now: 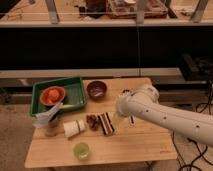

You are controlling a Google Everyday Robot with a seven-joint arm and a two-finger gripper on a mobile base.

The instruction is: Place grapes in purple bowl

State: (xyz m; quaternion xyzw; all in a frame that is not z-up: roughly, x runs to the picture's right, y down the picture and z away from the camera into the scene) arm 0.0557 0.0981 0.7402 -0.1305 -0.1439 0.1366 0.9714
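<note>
Wooden desk (140, 147) carries the grapes (92, 121) beside a striped block (106, 123), apart from the purple bowl (96, 90). The reach seems in hand: the claw (117, 120) hangs just right of the block and must next take the cluster. Whether it is wide or narrow I cannot tell.

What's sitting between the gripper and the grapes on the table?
In the camera view, a dark-and-white striped block lies between the gripper and the grapes, close beside the grapes.
</note>
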